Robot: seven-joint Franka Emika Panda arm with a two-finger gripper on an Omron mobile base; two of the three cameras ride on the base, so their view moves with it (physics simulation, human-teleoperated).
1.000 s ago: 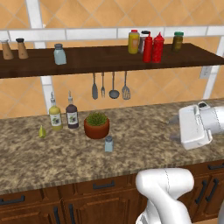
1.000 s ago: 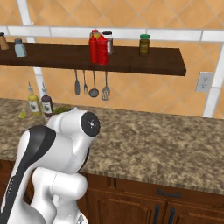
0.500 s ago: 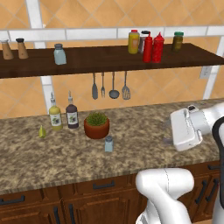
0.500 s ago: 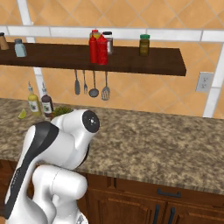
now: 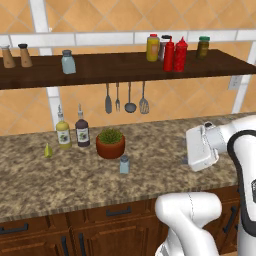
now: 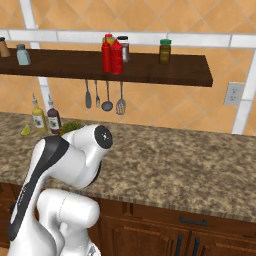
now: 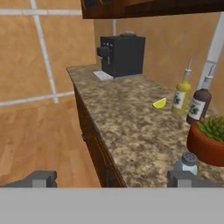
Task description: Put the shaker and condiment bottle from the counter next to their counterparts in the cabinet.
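Shaker [image 5: 124, 164] unmoved (gripper [image 7: 113, 179] closer)

Two oil bottles [image 5: 72, 132] beside a potted plant [image 5: 110, 143] — lemon wedge [image 5: 48, 150] left of them

No legible text on any label

— Arm position?
— Rises from the base, elbow bent high, hand levelled sideways over the worktop edge.
— Gripper [image 7: 111, 178]?
— Seen from the hand camera: jaws spread wide, one fingertip [image 7: 40, 178] at each side of the lower frame. Nothing held between them, no contact with anything.
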